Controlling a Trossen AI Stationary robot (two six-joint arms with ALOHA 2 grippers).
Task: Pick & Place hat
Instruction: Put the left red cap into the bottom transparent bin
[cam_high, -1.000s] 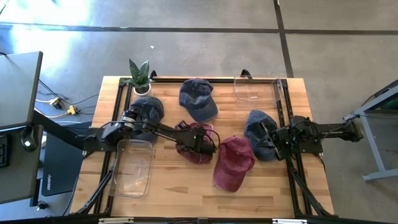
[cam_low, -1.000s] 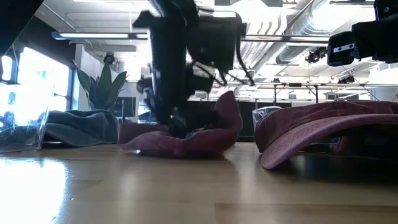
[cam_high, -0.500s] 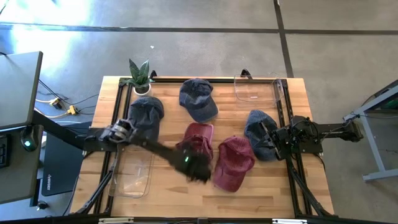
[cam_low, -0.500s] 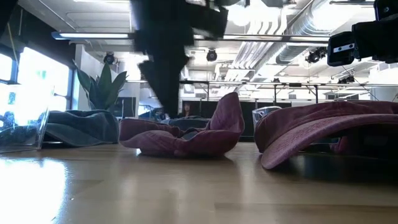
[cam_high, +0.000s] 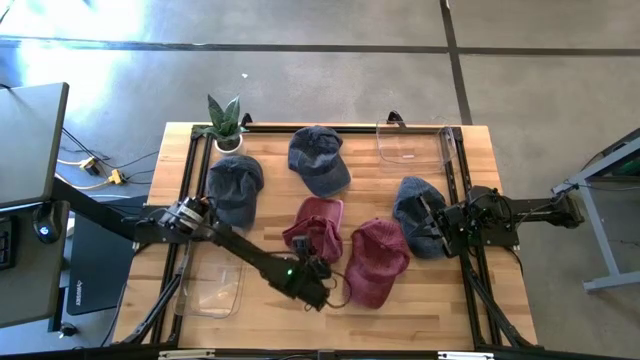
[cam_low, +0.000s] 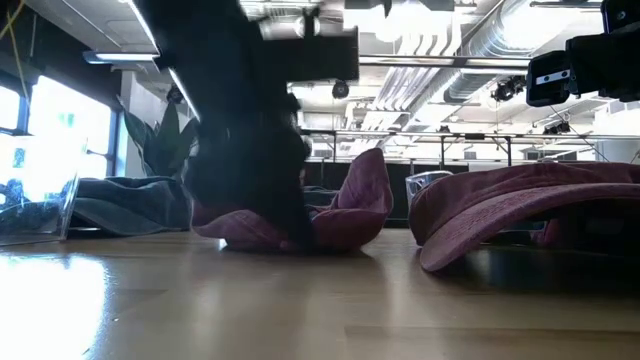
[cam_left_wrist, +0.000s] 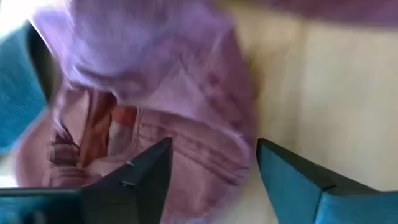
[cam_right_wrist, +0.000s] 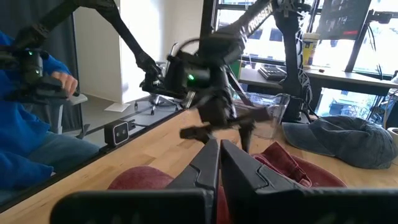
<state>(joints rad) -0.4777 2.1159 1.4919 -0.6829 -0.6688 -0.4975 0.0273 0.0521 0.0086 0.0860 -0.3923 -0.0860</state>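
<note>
A crumpled maroon hat (cam_high: 318, 218) lies crown-down near the table's middle, its hollow inside (cam_left_wrist: 155, 118) facing my left wrist camera. My left gripper (cam_high: 312, 278) is open just on the near side of it, one finger on each side of the hat's near rim (cam_left_wrist: 211, 180). In the low view it is a dark mass (cam_low: 250, 170) in front of the hat (cam_low: 345, 215). A second maroon hat (cam_high: 378, 262) rests to the right. My right gripper (cam_high: 436, 228) waits shut (cam_right_wrist: 217, 163) by the right edge, over a blue hat (cam_high: 410, 205). My left gripper stands open, coming slanting down from the table's near side, with the maroon hat's near rim (cam_left_wrist: 205, 155) showing between its fingers. I cannot tell whether a finger touches the cloth.
Two more blue hats (cam_high: 235, 185) (cam_high: 318, 158) lie toward the far side, near a potted plant (cam_high: 225, 122). Clear plastic containers sit at the near left (cam_high: 215, 272) and far right (cam_high: 412, 142). A person in blue (cam_right_wrist: 25, 130) sits beyond the table.
My left gripper has come off the top of the crumpled maroon hat and swung toward the table's near edge. It has then come down low in front of the hat. The hat stays where it was.
</note>
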